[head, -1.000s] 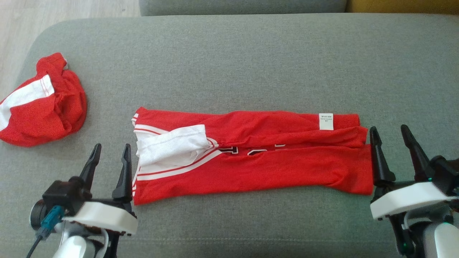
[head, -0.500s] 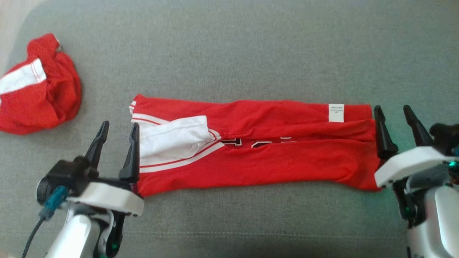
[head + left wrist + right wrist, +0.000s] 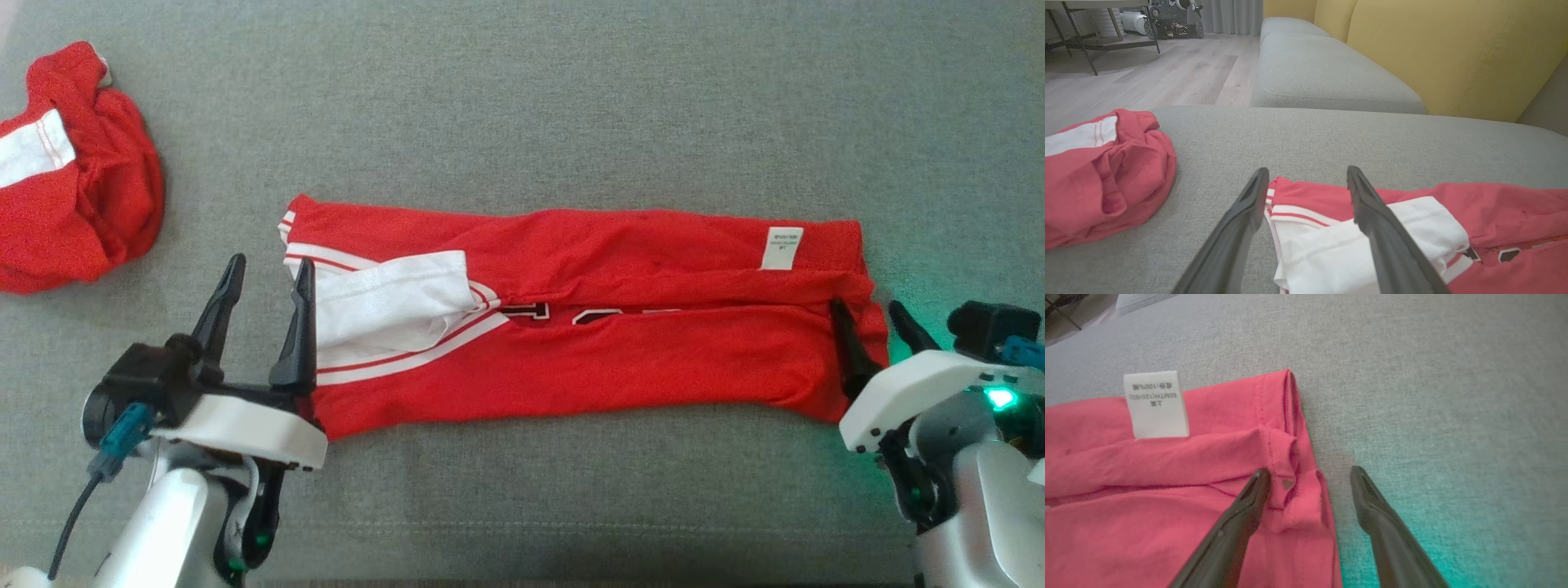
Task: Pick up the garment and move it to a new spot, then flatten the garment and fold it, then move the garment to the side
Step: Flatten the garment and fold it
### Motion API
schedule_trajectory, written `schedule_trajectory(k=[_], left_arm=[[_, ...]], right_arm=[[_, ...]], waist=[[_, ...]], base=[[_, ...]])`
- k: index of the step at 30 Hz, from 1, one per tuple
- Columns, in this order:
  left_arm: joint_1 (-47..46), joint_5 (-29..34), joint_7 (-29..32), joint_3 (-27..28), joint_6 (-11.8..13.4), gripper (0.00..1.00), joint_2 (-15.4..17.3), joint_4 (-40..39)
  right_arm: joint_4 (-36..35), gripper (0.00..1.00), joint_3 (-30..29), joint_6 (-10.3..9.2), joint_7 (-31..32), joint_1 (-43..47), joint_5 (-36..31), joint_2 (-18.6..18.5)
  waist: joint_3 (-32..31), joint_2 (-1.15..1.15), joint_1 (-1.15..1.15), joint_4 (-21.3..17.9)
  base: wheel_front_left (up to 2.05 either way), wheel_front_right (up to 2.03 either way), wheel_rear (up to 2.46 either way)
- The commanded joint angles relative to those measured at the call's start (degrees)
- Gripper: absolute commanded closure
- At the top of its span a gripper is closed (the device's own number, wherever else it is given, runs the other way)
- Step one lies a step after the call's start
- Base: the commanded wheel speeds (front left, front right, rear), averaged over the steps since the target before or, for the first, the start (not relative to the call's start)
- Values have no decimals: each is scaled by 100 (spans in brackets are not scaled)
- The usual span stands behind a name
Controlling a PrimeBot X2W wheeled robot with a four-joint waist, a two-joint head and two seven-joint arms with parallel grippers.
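The garment [image 3: 588, 359] is a red jersey with white trim, folded into a long strip across the grey cushion [image 3: 571, 106]. A white label [image 3: 782, 247] lies near its right end. My left gripper [image 3: 270, 263] is open at the strip's left end. In the left wrist view its fingers [image 3: 1307, 171] straddle the white-trimmed edge of the garment [image 3: 1494, 212]. My right gripper [image 3: 864, 306] is open at the right end. In the right wrist view [image 3: 1310, 470] one finger is over the garment's [image 3: 1147, 514] hem and the other over bare cushion, below the label [image 3: 1156, 404].
A second red and white garment [image 3: 65, 204] lies crumpled at the cushion's far left [image 3: 1098, 179]. Beyond the cushion, the left wrist view shows another grey seat [image 3: 1323, 77], a yellow backrest [image 3: 1453, 53] and wooden floor [image 3: 1167, 73].
The head camera has tilted, shifting the whole picture. Relative to the garment, my right gripper has moved left so one finger is over the hem; my left gripper has edged onto the left end.
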Motion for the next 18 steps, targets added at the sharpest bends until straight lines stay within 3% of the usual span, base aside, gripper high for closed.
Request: schedule_trajectory(k=[1, 5, 6, 8, 9, 18], left_arm=[[-258, 71, -59, 285, -17, 0, 102, -127], [-288, 96, -66, 311, -22, 0, 95, -90], [-293, 98, -67, 318, -26, 0, 94, -82], [-303, 104, -70, 331, -31, 0, 88, -66], [-306, 107, -71, 338, -31, 0, 82, -63], [-251, 129, -76, 412, -39, 0, 57, -48]], right_arm=[[-133, 0, 197, -4, 101, 30, 35, 23], [-112, 0, 313, -4, 238, 77, 139, 71], [-101, 47, 352, -4, 280, 89, 172, 82], [-99, 96, 393, -4, 320, 115, 225, 97], [-104, 100, 417, -4, 322, 122, 266, 103], [-323, 100, 213, -4, 95, 165, 417, 44]], waist=[[14, 0, 0, -11], [36, 0, 0, -9], [36, 0, 0, -7], [37, 0, 0, 4], [37, 0, 0, 7], [-33, 0, 0, -7]], base=[[0, 0, 0], [0, 0, 0], [0, 0, 0], [0, 0, 0], [0, 0, 0], [0, 0, 0]])
